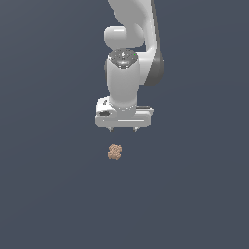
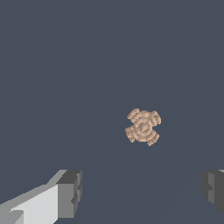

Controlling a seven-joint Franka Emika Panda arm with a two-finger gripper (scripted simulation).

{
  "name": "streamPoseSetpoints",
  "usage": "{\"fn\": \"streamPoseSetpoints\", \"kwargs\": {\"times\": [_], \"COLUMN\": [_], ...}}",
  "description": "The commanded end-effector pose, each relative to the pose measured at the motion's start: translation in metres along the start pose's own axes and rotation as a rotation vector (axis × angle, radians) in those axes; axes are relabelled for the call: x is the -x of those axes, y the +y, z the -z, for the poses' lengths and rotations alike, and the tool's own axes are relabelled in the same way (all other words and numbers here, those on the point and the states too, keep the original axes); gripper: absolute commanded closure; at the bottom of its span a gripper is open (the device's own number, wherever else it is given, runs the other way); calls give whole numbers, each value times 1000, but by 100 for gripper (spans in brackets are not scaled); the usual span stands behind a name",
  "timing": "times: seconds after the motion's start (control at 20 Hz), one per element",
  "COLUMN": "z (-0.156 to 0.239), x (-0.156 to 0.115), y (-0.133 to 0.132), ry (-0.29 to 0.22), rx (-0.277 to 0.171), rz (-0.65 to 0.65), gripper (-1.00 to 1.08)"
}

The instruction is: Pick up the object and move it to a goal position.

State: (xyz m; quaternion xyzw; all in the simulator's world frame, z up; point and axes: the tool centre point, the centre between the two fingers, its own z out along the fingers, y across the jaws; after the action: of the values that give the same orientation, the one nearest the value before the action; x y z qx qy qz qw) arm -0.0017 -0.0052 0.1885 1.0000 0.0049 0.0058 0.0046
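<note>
The object (image 1: 115, 152) is a tiny lumpy tan-brown clump with an irregular outline, lying on the flat dark grey-blue surface. In the wrist view the object (image 2: 143, 127) shows ridged lobes. My white gripper (image 1: 123, 130) hangs from the arm above and behind the object, apart from it. Its jaws are spread wide and hold nothing. In the wrist view the gripper (image 2: 142, 192) shows two grey fingertips (image 2: 70, 192) far apart, with the object lying beyond the gap between them.
The plain dark grey-blue surface (image 1: 48, 194) fills both views. The white arm (image 1: 129, 48) rises out of the top of the exterior view.
</note>
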Motion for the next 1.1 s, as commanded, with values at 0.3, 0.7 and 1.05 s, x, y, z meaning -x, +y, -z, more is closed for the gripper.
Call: {"fn": "streamPoseSetpoints", "kwargs": {"times": [0.3, 0.7, 1.05], "z": [8, 14, -12], "x": [-1, -2, -8], "y": [-1, -2, 8], "ry": [3, 5, 1], "rx": [17, 27, 16], "rz": [23, 37, -7], "gripper": [-92, -92, -92]}}
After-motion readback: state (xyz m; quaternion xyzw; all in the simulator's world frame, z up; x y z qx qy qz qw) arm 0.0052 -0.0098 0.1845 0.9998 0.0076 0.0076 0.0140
